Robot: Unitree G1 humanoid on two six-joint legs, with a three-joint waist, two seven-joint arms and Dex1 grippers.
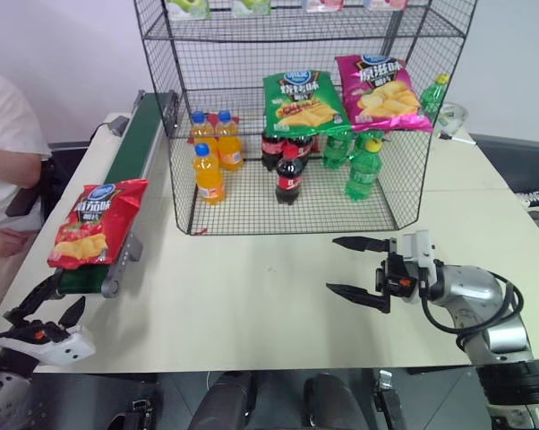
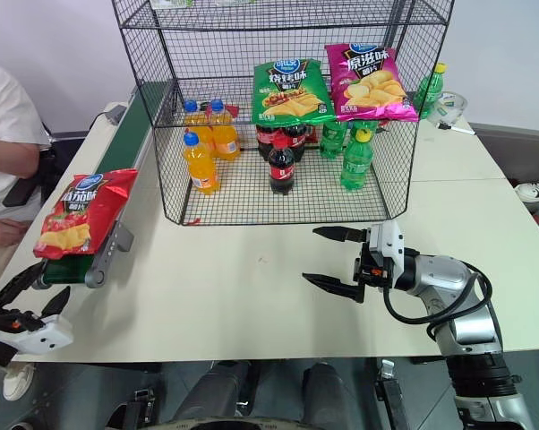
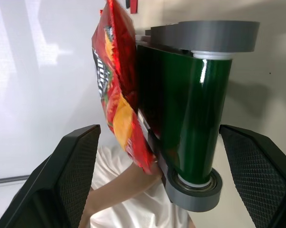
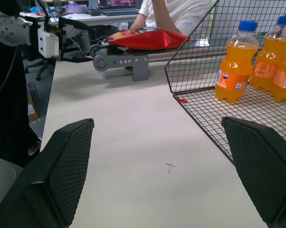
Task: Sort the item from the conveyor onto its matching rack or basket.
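while the red snack bag [image 1: 96, 224] lies at the near end of the conveyor [image 1: 135, 161], at the left of the frame and overhanging the belt's outer edge, the left gripper [image 1: 47, 305] sits at the lower left, just short of the end roller, fingers spread wide and holding nothing. the left wrist view confirms both fingers flank the roller and the bag's lower edge without contact. the right gripper [image 1: 359, 267] hovers over the bare table [image 1: 252, 296] at lower right, also fully open and empty, aimed toward frame left. the wire rack [image 1: 296, 116] stands at upper centre; a green chip bag [image 1: 303, 100] and a pink chip bag [image 1: 381, 90] hang on its front, with orange drink bottles [image 1: 211, 152] and cola bottles [image 1: 287, 166] below. assessment: the bag is light, air-filled, crinkly and slippery, and easily crushed; a pinch on the sealed seam or the overhanging corner looks safest. a squeeze on the puffed middle may slip or crush the chips.
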